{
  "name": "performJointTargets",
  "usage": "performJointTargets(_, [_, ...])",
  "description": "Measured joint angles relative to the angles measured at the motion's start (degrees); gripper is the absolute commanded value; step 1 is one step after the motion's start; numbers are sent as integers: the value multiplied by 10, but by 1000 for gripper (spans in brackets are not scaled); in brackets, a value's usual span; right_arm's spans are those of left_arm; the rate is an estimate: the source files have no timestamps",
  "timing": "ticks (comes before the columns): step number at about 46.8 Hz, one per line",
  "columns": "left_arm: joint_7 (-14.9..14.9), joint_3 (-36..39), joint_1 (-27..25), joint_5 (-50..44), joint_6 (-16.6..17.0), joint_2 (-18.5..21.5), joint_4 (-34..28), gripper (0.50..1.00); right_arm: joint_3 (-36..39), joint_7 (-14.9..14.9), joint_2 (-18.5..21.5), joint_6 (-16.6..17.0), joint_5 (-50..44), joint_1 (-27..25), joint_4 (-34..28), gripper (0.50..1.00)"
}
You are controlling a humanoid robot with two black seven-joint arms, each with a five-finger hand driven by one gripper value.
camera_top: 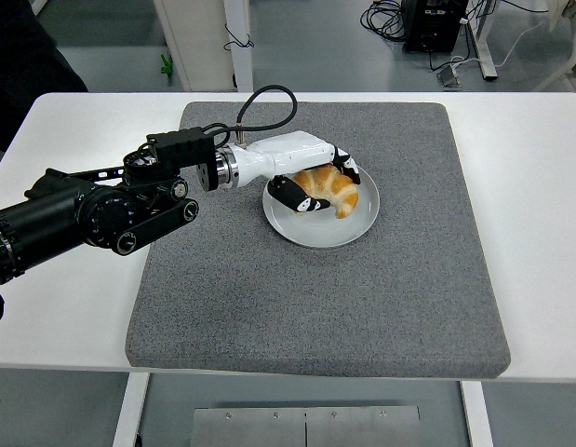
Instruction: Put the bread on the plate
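Left hand (311,182) gripping bread (328,190) over plate (362,223), mat (315,298) beneath

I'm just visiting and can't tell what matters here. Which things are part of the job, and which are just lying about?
Part of the job:
- bread, a croissant held over the plate
- plate, on the grey mat
- left hand, closed on the bread

Just there:
- grey mat under the plate
- white table
- cables on the floor beyond the table
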Motion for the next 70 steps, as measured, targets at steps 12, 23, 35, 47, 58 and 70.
performJointTargets(12, [0,3,13,0,5,-11,16,608,0,0,0,0,0,0,0,1000])
performJointTargets(23, [0,13,26,1,19,-17,29,608,0,0,0,0,0,0,0,1000])
performJointTargets(35, [-1,47,34,-2,54,-31,42,608,0,0,0,0,0,0,0,1000])
performJointTargets(47, [-1,48,37,-2,55,-35,42,611,0,0,0,0,0,0,0,1000])
performJointTargets(58, [0,48,40,-3,61,-35,42,619,0,0,0,0,0,0,0,1000])
performJointTargets(70, [0,46,39,-2,64,-36,42,823,0,0,0,0,0,0,0,1000])
